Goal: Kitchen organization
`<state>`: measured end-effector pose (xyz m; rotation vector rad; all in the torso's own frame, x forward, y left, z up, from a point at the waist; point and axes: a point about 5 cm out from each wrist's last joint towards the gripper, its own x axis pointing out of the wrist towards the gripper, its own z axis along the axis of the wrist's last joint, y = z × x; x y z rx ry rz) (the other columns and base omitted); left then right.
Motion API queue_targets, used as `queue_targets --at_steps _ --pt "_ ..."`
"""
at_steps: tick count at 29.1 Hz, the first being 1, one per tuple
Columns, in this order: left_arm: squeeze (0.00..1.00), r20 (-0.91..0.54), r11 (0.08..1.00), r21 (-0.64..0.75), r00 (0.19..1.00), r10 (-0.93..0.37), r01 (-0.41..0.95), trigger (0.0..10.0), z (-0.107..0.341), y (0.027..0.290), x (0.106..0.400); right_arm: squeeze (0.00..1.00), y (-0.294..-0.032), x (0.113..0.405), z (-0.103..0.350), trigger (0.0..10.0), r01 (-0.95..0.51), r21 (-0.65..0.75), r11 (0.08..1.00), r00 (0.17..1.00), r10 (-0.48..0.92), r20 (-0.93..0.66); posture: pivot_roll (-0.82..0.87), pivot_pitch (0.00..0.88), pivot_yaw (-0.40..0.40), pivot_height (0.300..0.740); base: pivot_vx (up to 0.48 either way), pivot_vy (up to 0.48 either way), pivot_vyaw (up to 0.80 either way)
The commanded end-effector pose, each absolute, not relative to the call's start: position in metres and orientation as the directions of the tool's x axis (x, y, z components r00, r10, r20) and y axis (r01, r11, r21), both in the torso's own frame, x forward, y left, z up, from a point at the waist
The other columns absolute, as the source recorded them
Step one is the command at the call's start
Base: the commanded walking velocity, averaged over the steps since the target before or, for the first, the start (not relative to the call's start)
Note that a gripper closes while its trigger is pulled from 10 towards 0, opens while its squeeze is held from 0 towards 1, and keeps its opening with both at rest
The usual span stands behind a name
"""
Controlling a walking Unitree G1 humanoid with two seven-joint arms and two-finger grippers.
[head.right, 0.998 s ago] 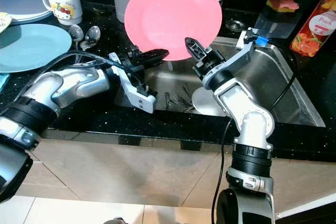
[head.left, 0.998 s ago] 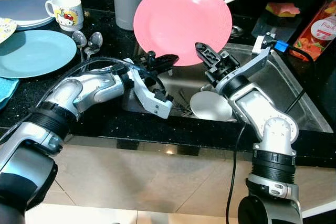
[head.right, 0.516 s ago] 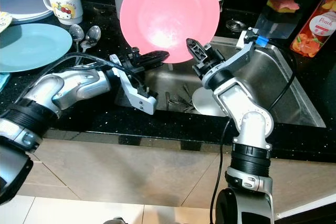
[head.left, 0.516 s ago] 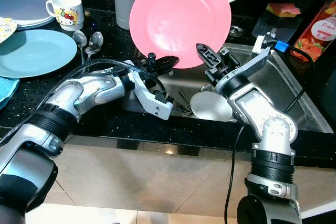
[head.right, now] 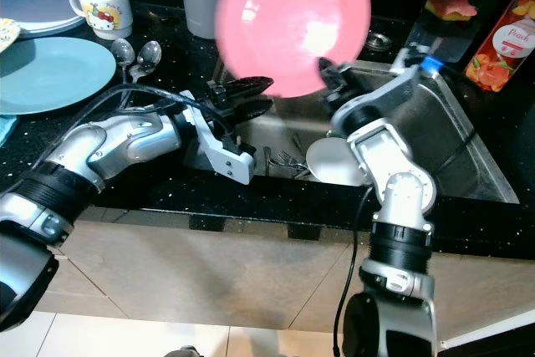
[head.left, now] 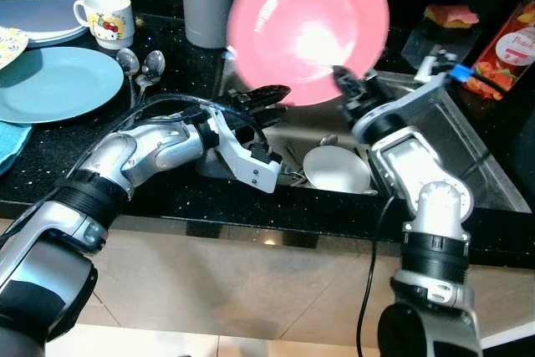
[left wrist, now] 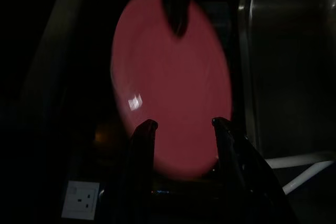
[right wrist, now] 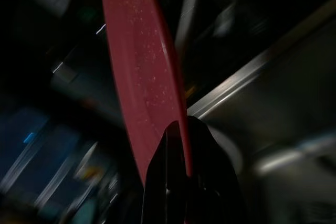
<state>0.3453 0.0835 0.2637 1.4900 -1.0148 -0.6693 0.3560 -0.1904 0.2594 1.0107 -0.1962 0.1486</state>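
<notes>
A pink plate (head.left: 305,27) is held upright and tilted above the steel sink (head.left: 472,152), blurred by motion. My right gripper (head.left: 344,81) is shut on the plate's lower right rim; the right wrist view has its fingers (right wrist: 199,145) pinching the plate's edge (right wrist: 142,66). My left gripper (head.left: 266,96) stands open just below the plate's lower left edge, over the sink's left side. In the left wrist view the plate (left wrist: 173,77) lies beyond the open fingers (left wrist: 143,140), apart from them.
A white dish (head.left: 336,170) and some cutlery (head.left: 288,175) lie in the sink. On the black counter to the left are a blue plate (head.left: 54,83), two spoons (head.left: 142,64), a cartoon mug (head.left: 107,19) and a grey tumbler (head.left: 205,2). A juice carton (head.left: 512,39) stands at the back right.
The pink plate has swung up and to the right in the right gripper, away from the left gripper's fingertips. The left arm has stayed about where it was.
</notes>
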Motion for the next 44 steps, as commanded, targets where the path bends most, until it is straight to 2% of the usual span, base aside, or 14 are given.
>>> queue_targets --at_steps 1,6,8,9,13,16,24,25,27,28,32,33,40,44 --pt "0.00 0.115 0.025 0.980 0.457 -0.882 -0.198 10.0 0.258 0.081 0.344 0.00 -0.200 0.356 0.262 10.0 -0.190 0.829 0.525 0.971 -0.022 0.237 0.24 0.076 -0.109 0.740 0.000 0.000 0.00" --pt "0.00 0.133 0.066 0.987 0.525 -0.841 -0.143 10.0 0.258 0.088 0.353 0.00 -0.211 0.359 0.250 10.0 -0.027 0.618 0.785 0.986 -0.080 0.144 0.23 0.069 -0.107 0.740 0.000 0.000 0.00" --pt "0.00 0.187 0.207 0.978 0.606 -0.773 -0.037 10.0 0.266 0.092 0.364 0.00 -0.201 0.362 0.230 10.0 0.007 0.485 0.875 0.998 -0.034 0.047 0.23 0.065 -0.109 0.740 0.000 0.000 0.00" --pt "0.00 0.195 0.372 0.920 0.682 -0.705 0.122 10.0 0.270 0.096 0.374 0.00 -0.190 0.363 0.211 10.0 0.012 0.381 0.925 1.000 -0.004 -0.022 0.23 0.065 -0.110 0.740 0.000 0.000 0.00" --pt "0.00 0.087 0.569 0.681 0.720 -0.689 0.462 10.0 0.265 0.097 0.383 0.00 -0.173 0.361 0.198 10.0 -0.027 0.342 0.939 0.998 0.047 -0.050 0.23 0.066 -0.111 0.740 0.000 0.000 0.00" --pt "0.00 -0.001 0.602 0.454 0.676 -0.737 0.657 10.0 0.265 0.094 0.384 0.00 -0.162 0.360 0.195 10.0 -0.067 0.307 0.949 0.995 0.086 -0.049 0.23 0.068 -0.111 0.740 0.000 0.000 0.00" --pt "0.00 -0.099 0.622 0.135 0.635 -0.767 0.772 10.0 0.265 0.094 0.390 0.00 -0.149 0.358 0.192 10.0 -0.128 0.184 0.975 0.988 0.140 -0.056 0.23 0.073 -0.116 0.740 0.000 0.000 0.00" --pt "0.00 -0.124 0.637 0.076 0.641 -0.757 0.767 10.0 0.263 0.099 0.393 0.78 -0.145 0.358 0.192 10.0 -0.152 0.128 0.980 0.985 0.161 -0.057 0.23 0.072 -0.113 0.740 0.000 0.000 0.00" --pt "0.00 -0.135 0.642 0.078 0.646 -0.751 0.763 10.0 0.262 0.101 0.394 0.78 -0.143 0.358 0.192 10.0 -0.159 0.114 0.981 0.985 0.166 -0.056 0.23 0.072 -0.113 0.740 0.000 0.000 0.00" --pt "0.00 -0.158 0.654 0.076 0.656 -0.738 0.753 10.0 0.259 0.104 0.394 1.00 -0.142 0.358 0.192 10.0 -0.167 0.098 0.981 0.983 0.173 -0.053 0.23 0.072 -0.109 0.740 0.000 0.000 0.00" --pt "0.00 -0.181 0.677 0.092 0.681 -0.710 0.730 10.0 0.259 0.107 0.395 1.00 -0.137 0.356 0.197 10.0 -0.204 0.014 0.979 0.978 0.205 -0.028 0.23 0.070 -0.103 0.740 0.000 0.000 0.00" --pt "0.00 -0.181 0.679 0.096 0.683 -0.707 0.728 10.0 0.260 0.107 0.394 0.00 -0.135 0.355 0.200 10.0 -0.218 -0.005 0.976 0.976 0.218 -0.012 0.22 0.069 -0.102 0.740 0.000 0.000 0.00" --pt "0.00 -0.184 0.738 0.102 0.742 -0.645 0.667 10.0 0.263 0.118 0.400 0.00 -0.140 0.351 0.239 10.0 -0.182 0.008 0.983 0.961 0.176 0.215 0.22 0.068 -0.099 0.740 0.000 0.000 0.00" --pt "0.00 -0.160 0.767 0.168 0.784 -0.599 0.620 10.0 0.266 0.125 0.404 0.00 -0.145 0.346 0.265 10.0 -0.181 0.187 0.966 0.930 0.106 0.352 0.22 0.065 -0.096 0.740 0.000 0.000 0.00"
